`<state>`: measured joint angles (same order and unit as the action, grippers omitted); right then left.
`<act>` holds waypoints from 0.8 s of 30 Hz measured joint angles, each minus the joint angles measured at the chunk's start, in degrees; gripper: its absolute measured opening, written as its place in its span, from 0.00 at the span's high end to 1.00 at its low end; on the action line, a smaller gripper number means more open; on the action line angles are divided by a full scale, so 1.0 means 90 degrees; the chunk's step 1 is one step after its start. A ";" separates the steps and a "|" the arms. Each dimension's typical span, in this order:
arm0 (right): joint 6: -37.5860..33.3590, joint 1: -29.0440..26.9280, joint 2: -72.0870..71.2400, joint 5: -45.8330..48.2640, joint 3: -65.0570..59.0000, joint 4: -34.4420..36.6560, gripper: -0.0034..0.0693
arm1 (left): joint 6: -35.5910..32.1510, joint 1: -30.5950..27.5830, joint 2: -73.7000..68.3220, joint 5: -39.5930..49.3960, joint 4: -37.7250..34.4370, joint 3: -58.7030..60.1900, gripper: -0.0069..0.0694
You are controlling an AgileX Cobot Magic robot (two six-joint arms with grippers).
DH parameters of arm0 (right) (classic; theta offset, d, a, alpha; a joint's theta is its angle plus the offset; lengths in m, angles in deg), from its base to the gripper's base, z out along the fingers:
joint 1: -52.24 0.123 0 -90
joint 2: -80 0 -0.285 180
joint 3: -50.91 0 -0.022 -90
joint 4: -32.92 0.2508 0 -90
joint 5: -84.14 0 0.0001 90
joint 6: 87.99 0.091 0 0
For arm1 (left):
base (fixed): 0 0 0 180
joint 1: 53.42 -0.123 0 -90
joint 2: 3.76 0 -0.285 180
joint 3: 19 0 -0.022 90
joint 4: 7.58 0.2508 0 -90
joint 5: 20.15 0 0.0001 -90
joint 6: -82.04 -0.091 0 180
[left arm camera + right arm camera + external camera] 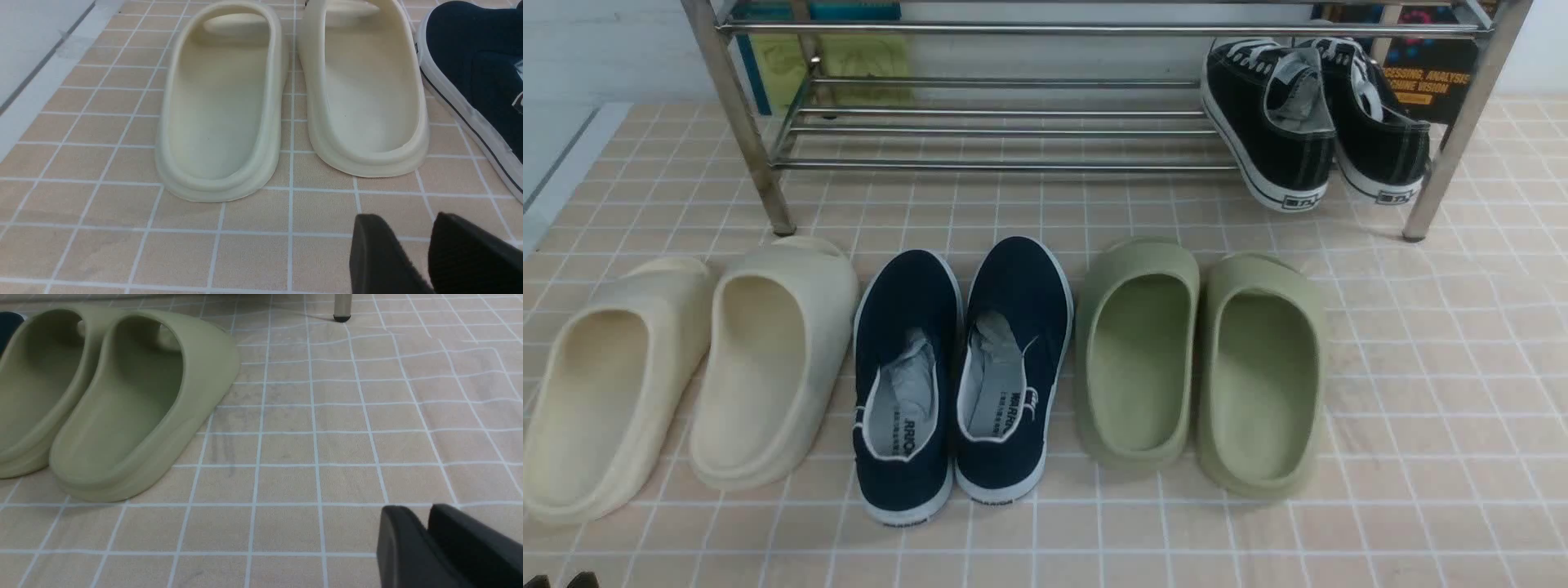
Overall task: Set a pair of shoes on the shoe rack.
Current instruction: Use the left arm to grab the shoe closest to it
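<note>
Navy shoes [980, 327] sit lower centre on the surface [1421, 367], long axes upright in frame, toes toward the top-cropped rack [996, 165]. Left fingers [384, 261] slightly parted, right fingers [408, 547] narrowly parted, both empty.

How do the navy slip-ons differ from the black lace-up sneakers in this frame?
The navy slip-ons stand on the tiled floor before the shoe rack; the black sneakers sit on its lower shelf. The navy slip-ons have no laces; the black sneakers have white ones. The navy slip-ons lie flat; the black sneakers tilt. Both have white soles, heels toward the camera.
</note>
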<state>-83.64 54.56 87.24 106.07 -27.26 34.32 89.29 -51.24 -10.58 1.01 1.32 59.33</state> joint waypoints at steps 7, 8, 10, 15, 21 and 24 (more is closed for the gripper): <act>0.0000 0.0000 0.0000 0.0000 0.0000 0.0000 0.76 | 0.0000 0.0000 0.0000 0.0000 0.0000 0.0000 0.59; 0.0000 0.0000 0.0000 0.0000 0.0000 0.0000 0.76 | 0.0000 0.0000 0.0000 0.0000 0.0000 0.0000 0.59; 0.0000 0.0000 0.0000 0.0000 0.0000 0.0000 0.75 | 0.0000 0.0000 0.0000 0.0000 0.0000 0.0000 0.59; 0.0000 0.0000 0.0000 0.0000 0.0000 0.0000 0.75 | 0.0000 0.0000 0.0000 0.0000 0.0000 0.0000 0.59; 0.0000 0.0000 0.0000 0.0000 0.0000 0.0000 0.74 | 0.0000 0.0000 0.0000 0.0000 0.0146 0.0000 0.59; 0.0000 0.0000 0.0000 0.0000 0.0000 0.0000 0.74 | 0.0000 0.0000 0.0000 0.0000 0.0223 0.0000 0.59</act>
<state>-83.64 54.56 87.24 106.07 -27.26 34.32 89.29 -51.24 -10.58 1.01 3.33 59.33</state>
